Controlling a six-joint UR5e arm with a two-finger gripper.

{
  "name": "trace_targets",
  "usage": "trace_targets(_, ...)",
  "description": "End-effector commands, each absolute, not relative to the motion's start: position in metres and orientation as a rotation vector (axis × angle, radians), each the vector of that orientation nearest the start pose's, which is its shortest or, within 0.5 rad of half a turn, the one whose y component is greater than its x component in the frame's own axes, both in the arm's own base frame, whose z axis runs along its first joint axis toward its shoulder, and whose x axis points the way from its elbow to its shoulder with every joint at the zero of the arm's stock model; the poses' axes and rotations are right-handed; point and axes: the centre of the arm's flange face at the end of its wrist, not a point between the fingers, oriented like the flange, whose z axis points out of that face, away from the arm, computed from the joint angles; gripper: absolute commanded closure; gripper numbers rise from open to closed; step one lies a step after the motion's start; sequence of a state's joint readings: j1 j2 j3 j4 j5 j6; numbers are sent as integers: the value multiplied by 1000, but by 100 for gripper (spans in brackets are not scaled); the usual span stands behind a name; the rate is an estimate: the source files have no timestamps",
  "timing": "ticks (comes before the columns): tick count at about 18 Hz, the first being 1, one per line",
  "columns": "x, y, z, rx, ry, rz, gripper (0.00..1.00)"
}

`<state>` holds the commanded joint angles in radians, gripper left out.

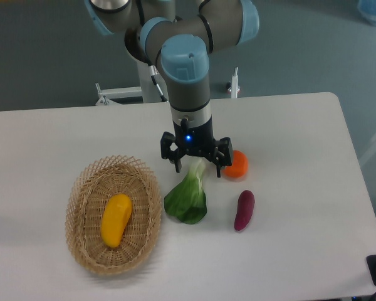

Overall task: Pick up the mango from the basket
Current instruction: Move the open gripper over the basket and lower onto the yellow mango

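Your gripper (197, 162) hangs with fingers spread and empty above the leafy green vegetable (187, 197), while the mango (116, 219) lies inside the wicker basket (88, 188) well off to its side.

no readable text, labels, brands or numbers show on anything here.

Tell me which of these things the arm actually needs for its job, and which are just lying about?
Needed:
- smooth yellow-orange mango
- oval tan wicker basket holding it
- black two-finger gripper, open

Lying about:
- green leafy vegetable
- round orange fruit
- purple sweet potato
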<state>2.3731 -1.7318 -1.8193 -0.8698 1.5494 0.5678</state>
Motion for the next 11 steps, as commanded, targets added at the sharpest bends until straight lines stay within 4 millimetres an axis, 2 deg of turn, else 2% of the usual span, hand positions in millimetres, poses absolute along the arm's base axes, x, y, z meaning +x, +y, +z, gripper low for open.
trace_targets(2, -294, 492, 360, -2837, -390, 244, 0)
trace_targets(4, -271, 508, 349, -2837, -405, 204, 0)
trace_targets(5, -266, 514, 340, -2845, -427, 185, 0)
trace_targets(9, -209, 554, 326, -2848, -416, 108, 0)
trace_targets(11, -194, 564, 311, -2874, -378, 86, 0)
